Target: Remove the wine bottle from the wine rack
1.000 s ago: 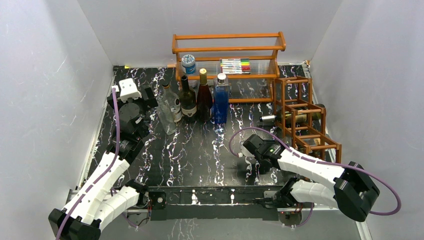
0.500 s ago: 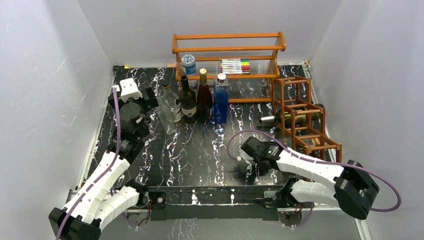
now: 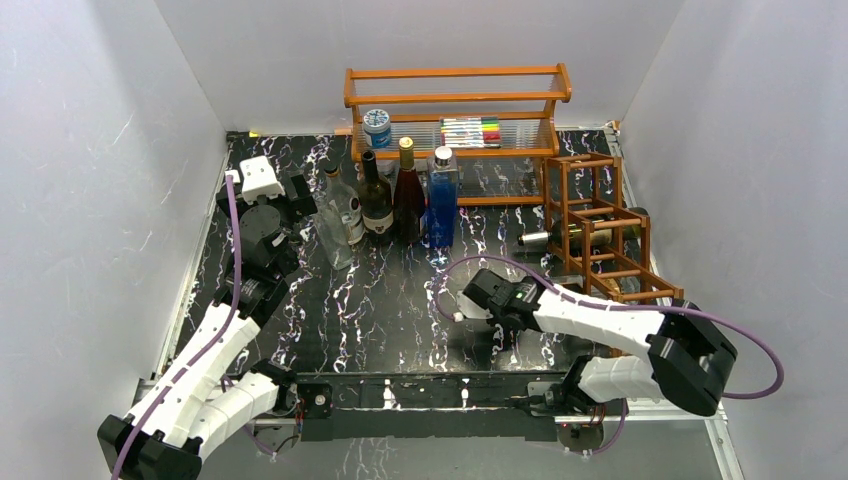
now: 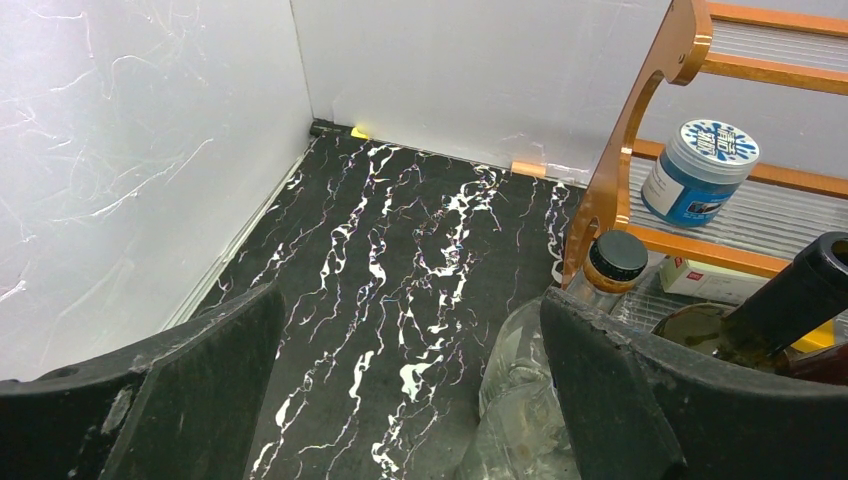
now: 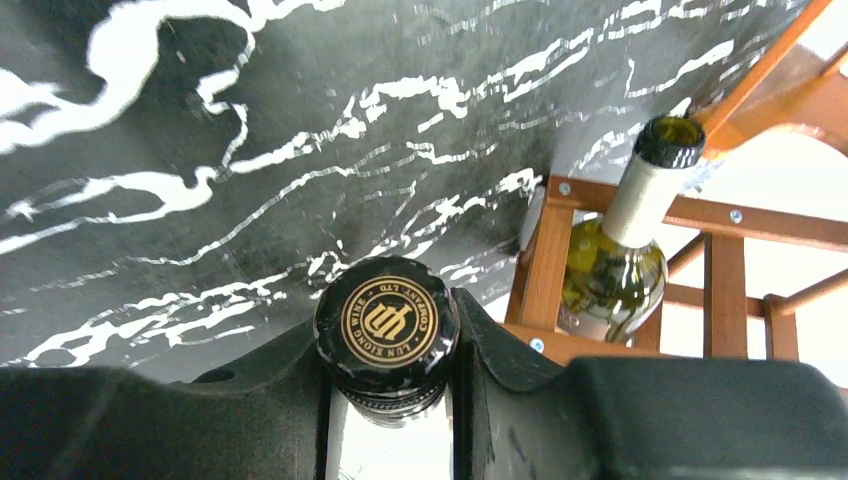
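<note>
marbled table (image 3: 390,300): bottle (image 5: 387,320) off the rack (image 3: 600,235)
right gripper (image 5: 390,385) pinches its neck under the black cap, near the rack (a second bottle (image 3: 585,237) lies in it); left gripper (image 4: 410,380) gapes wide, empty.

Black, white-veined worktop (image 3: 400,300) seen from above, between white walls (image 3: 100,150); at the back, an orange shelf (image 3: 455,98) holding a blue-lidded jar (image 3: 377,127) and a pack of markers (image 3: 470,131); five upright bottles (image 3: 376,200) clustered before it; at right, a reddish-brown rack (image 3: 583,159) with a green bottle (image 3: 582,238) lying in it, neck pointing left; the right arm (image 3: 600,322) reaches left to mid-worktop; the left arm (image 3: 215,340) stretches along the left wall toward the upright bottles.
</note>
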`<state>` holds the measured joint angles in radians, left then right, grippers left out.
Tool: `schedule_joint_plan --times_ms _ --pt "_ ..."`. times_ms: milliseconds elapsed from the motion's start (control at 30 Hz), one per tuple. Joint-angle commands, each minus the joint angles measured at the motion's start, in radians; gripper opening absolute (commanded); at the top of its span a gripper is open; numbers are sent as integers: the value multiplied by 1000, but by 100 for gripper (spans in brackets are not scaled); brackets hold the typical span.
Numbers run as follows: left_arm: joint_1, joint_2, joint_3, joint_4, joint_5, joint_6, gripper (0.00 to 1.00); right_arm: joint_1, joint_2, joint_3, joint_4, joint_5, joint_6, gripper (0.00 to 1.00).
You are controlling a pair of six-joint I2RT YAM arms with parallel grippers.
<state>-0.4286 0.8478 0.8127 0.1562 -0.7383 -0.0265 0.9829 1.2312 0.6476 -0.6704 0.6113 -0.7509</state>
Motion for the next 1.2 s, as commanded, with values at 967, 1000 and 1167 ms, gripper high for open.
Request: schedule_joint_plan --times_ms 967,1000,1167 --pt "-4 14 31 22 -4 0 98 114 216 228 179 -232 216 0" --pt "-4 15 32 21 -5 0 98 115 212 234 180 -239 221 0" --pt "-3 15 31 22 -6 2 98 121 191 261 197 -289 276 0"
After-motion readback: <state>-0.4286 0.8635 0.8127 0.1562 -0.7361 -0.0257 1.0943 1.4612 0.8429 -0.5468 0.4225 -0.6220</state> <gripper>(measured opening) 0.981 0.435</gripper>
